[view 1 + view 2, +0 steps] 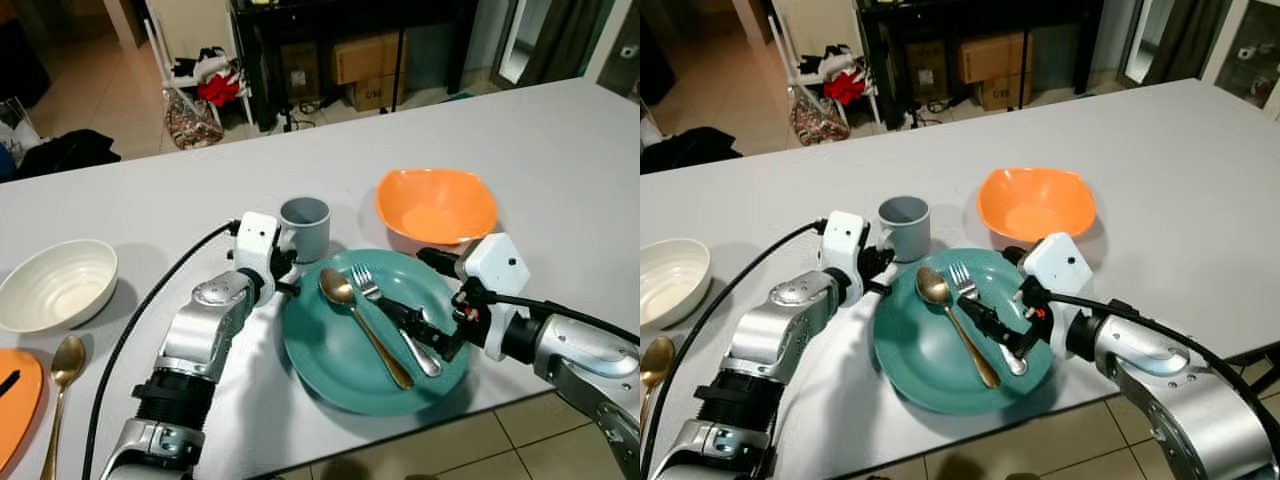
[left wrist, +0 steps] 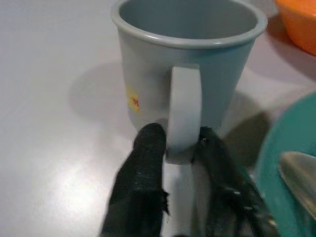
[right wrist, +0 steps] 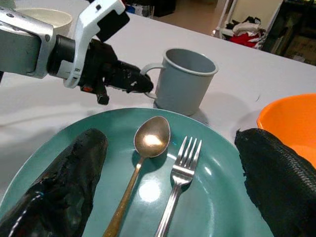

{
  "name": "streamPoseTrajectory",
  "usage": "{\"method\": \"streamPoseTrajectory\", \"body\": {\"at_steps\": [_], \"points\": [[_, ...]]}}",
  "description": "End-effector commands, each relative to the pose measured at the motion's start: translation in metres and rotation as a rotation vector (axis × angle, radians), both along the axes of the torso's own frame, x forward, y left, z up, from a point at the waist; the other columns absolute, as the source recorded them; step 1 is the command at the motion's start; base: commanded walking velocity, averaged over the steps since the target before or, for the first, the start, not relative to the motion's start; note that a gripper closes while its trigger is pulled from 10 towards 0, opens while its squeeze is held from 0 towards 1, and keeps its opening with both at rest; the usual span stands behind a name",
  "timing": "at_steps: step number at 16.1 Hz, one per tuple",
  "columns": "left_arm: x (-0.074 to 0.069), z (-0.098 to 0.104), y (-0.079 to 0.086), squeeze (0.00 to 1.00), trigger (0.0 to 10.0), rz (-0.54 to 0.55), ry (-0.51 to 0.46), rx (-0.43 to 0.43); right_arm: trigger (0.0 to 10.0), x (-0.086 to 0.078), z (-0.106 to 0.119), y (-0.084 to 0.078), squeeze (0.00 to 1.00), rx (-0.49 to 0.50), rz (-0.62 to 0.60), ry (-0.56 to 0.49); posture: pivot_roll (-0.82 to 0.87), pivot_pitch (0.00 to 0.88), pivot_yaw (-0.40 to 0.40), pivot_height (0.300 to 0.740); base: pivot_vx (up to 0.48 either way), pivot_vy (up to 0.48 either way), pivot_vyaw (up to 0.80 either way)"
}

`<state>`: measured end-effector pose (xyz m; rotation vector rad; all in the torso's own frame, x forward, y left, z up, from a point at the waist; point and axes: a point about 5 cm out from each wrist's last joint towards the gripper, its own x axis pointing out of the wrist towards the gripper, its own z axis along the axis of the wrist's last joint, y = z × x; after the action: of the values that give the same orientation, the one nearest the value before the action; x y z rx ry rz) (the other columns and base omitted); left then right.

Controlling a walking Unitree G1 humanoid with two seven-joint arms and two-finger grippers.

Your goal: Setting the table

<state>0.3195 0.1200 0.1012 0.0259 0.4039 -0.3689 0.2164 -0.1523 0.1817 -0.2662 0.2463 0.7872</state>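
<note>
Grey-white table (image 1: 560,170) underfoot of everything, with boxes and laundry on the floor beyond its far edge. Left gripper (image 2: 180,148) closed on the mug handle, one finger (image 2: 145,163) each side of the loop, mug (image 1: 305,227) upright and empty just ahead of the fingertips. Right gripper (image 3: 168,173) spread wide over the teal plate (image 1: 320,350), nothing held between its two fingers. Lay straight ahead of that gripper, side by side on the plate: gold spoon (image 1: 362,325) and steel fork (image 1: 385,312), bowl and tines pointing toward the mug. Sat past the right gripper, beyond the plate: orange bowl (image 1: 436,205), empty. Well off to the outside of the left arm: white bowl (image 1: 57,285), empty, then a second gold spoon (image 1: 62,385) and an orange plate (image 1: 15,400) at the table's near edge.

Step in hand, probably: placing the mug beside the plate while cutlery waits sorting. Next move likely called for lifting or sliding the mug without tipping it, then closing the right gripper on one utensil alone, low enough to catch a thin handle lying flat on the plate.
</note>
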Motion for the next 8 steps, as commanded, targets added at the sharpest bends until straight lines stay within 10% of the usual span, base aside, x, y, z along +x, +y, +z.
{"method": "streamPoseTrajectory", "body": {"at_steps": [1, 8], "points": [[0.003, 0.003, 0.005, 1.0, 10.0, 0.021, -0.025, 0.004, 10.0, -0.004, 0.0, 0.002, 0.0, 0.0, 0.026, 0.009, -0.2, 0.0, 0.116, 0.74, 0.0, 0.0, 0.0], [-0.013, 0.012, 0.017, 1.0, 10.0, 0.009, -0.074, -0.007, 10.0, -0.007, -0.001, 0.001, 0.0, 0.013, 0.03, 0.029, -0.19, 0.0, 0.116, 0.74, 0.0, 0.0, 0.0]]}}
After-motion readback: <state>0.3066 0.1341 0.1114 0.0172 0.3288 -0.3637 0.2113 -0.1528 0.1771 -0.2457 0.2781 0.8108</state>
